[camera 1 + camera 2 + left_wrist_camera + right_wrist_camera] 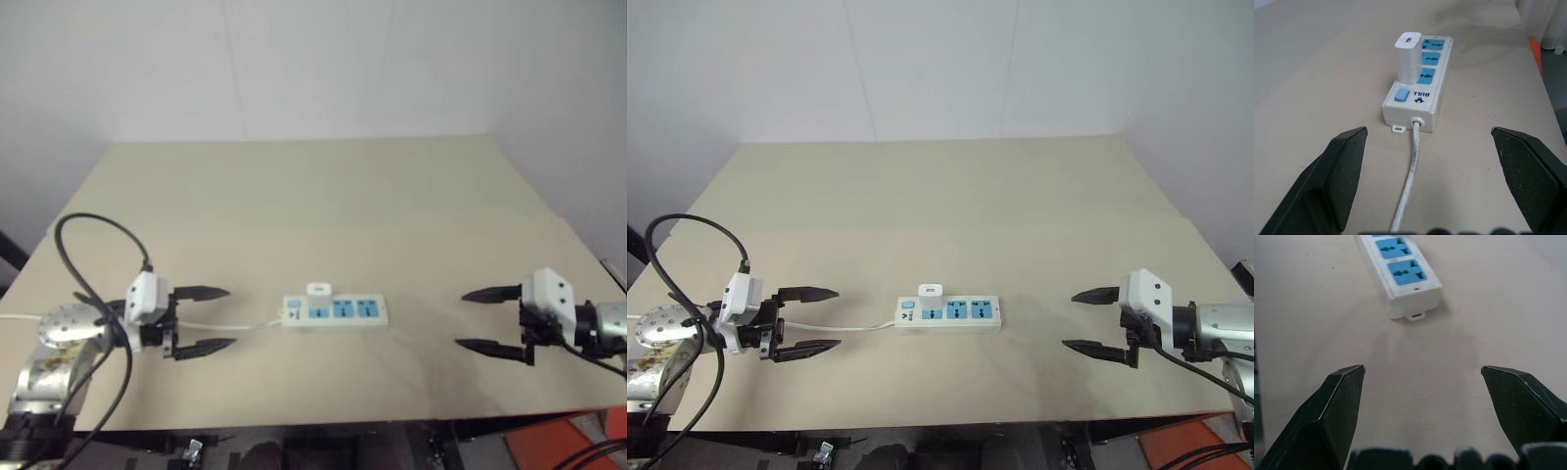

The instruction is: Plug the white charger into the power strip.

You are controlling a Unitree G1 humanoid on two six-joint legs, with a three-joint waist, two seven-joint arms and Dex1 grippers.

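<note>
A: Where did the power strip [948, 313] lie?

B: On the beige counter [950, 196], near the middle of its near edge and lying along that edge. The switch end pointed toward the left end effector [808, 319], and its thin white cord [838, 329] ran off across the counter toward that side.

A: And the white charger [1408, 57]?

B: It stood upright on the strip, at the spot nearest the blue switch [1401, 95]. In the left wrist view it sat at the left side of that socket face; whether its prongs were fully seated, I couldn't tell.

A: What of the left end effector?

B: It hovered near the counter's left edge, its two black fingers [1342, 171] spread wide with nothing between them, aimed at the strip's switch end, well apart from it.

A: The right one?

B: The right end effector [1093, 319] hung near the right edge, also spread wide and empty, pointing at the strip's far end, well apart too.
</note>
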